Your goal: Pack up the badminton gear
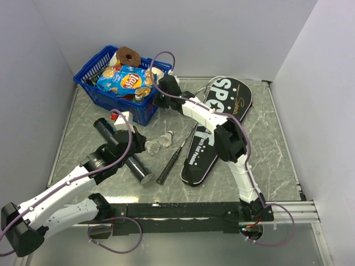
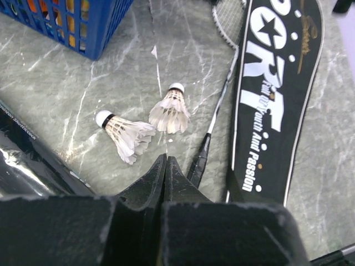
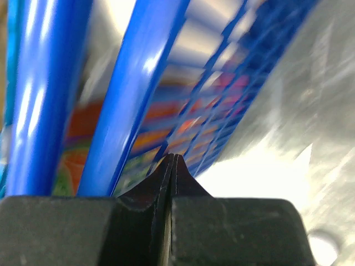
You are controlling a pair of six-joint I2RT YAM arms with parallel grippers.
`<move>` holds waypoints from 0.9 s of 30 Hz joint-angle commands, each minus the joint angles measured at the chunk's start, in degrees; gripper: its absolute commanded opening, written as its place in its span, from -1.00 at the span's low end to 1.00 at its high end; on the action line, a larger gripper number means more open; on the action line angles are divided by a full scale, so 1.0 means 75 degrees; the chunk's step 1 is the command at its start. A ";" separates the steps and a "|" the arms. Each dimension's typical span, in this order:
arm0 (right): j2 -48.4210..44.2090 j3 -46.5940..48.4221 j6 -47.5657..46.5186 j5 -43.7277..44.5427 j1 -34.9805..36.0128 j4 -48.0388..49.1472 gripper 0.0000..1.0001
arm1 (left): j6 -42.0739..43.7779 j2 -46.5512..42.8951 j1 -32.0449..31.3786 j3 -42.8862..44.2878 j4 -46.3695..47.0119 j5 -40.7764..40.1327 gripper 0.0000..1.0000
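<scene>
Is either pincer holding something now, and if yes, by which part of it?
Nothing is held. The left pincer is shut empty near a shuttlecock; the right pincer is shut empty beside the blue basket.

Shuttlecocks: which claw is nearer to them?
Left. The left claw sits just short of the shuttlecocks; the right claw is away by the basket.
</scene>
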 commanded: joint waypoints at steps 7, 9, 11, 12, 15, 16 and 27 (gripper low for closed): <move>0.1038 0.2433 0.0272 0.1407 -0.0695 0.1116 -1.00 | -0.0040 0.0654 0.0017 0.0026 0.0560 -0.0132 -0.98; 0.1191 0.2751 0.0237 0.1255 -0.0871 0.0977 -1.00 | -0.0006 0.0912 0.0029 0.0014 0.0851 -0.0202 -0.98; 0.1041 0.2625 0.0097 0.1090 -0.0964 0.0824 -1.00 | 0.0076 0.1297 0.0052 0.0131 0.0935 -0.0354 -0.98; 0.0842 0.2287 -0.0008 0.1113 -0.0953 0.0940 -1.00 | 0.0100 0.1473 0.0076 0.0212 0.0947 -0.0425 -0.98; -0.0700 0.0366 -0.0512 0.1429 -0.0988 0.1479 -1.00 | 0.0182 0.2095 0.0134 0.0634 0.0830 -0.0647 -0.98; -0.1008 -0.0439 -0.0803 0.1580 -0.0977 0.1492 -1.00 | 0.0205 0.2224 0.0158 0.0798 0.0784 -0.0741 -0.98; -0.5529 -0.5809 -0.1978 0.1676 -0.1059 0.1212 0.43 | -0.0110 0.3103 0.0591 0.0858 0.1392 -0.1726 -0.39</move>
